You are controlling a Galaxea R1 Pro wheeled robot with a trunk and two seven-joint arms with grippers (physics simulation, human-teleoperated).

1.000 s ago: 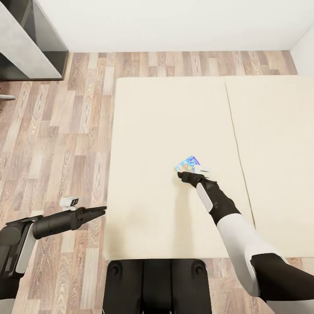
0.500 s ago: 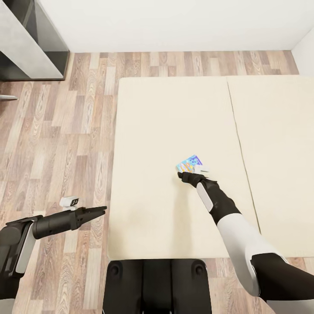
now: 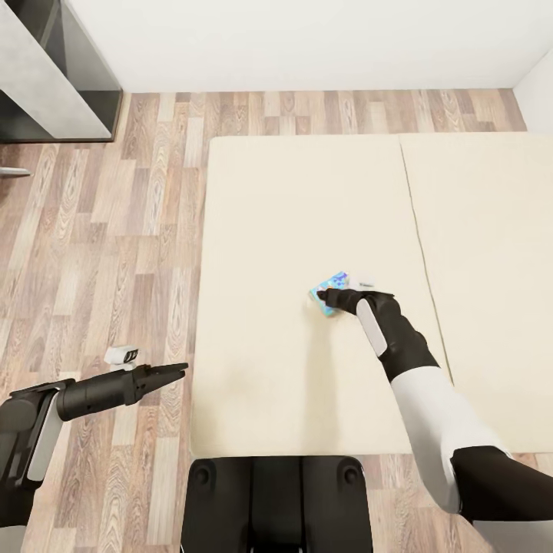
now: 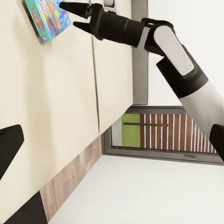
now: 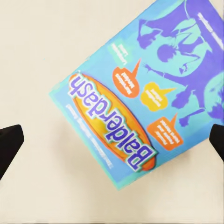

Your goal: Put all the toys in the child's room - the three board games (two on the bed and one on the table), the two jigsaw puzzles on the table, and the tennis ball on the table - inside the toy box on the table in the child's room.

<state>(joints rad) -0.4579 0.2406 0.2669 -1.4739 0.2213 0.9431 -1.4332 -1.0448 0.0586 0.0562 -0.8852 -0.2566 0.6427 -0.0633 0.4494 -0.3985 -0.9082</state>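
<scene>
A blue "Balderdash" board game box point(image 3: 331, 285) lies flat on the cream bed point(image 3: 292, 215), near its middle. My right gripper point(image 3: 322, 295) hovers right over the box, open, its dark fingers point(image 5: 8, 145) spread on either side of the box point(image 5: 140, 98) without holding it. The left wrist view shows that box point(image 4: 46, 18) from the side with the right gripper point(image 4: 68, 15) above it. Out over the wood floor, left of the bed, my left gripper point(image 3: 178, 372) is open and holds nothing.
A dark shelf unit point(image 3: 46, 69) stands at the far left by the white wall. A small white camera is mounted on my left arm. A seam point(image 3: 418, 246) splits the bed into two parts. My base sits at the bed's near edge.
My right gripper has moved forward and now covers the middle and right part of the board game. The view shifted slightly at first. The left arm has stayed put.
</scene>
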